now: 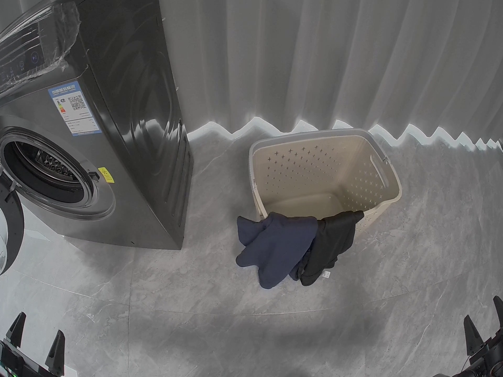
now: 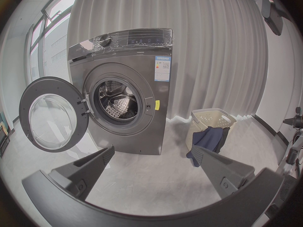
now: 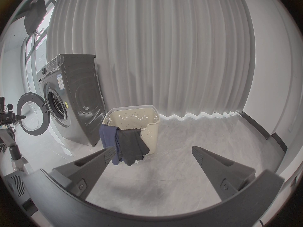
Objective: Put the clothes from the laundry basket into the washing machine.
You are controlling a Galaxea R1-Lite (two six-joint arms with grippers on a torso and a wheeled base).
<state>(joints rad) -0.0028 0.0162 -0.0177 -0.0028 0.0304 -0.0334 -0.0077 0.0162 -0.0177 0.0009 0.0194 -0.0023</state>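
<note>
Low and closest were the left gripper (image 2: 152, 150) and the right gripper (image 3: 151, 150), each spread wide and holding nothing, probably ready for a first grasp. Farther out on the floor (image 1: 209, 315), the blue garment (image 1: 275, 247) and the black garment (image 1: 332, 239) hung side by side over the near rim of the basket (image 1: 387, 184), mostly outside it, which should make them easy to pinch. Beyond, to the left, stood the washer (image 1: 131, 132), its door (image 2: 53, 114) swung fully aside so that the drum (image 2: 118, 103) was free for loading.
</note>
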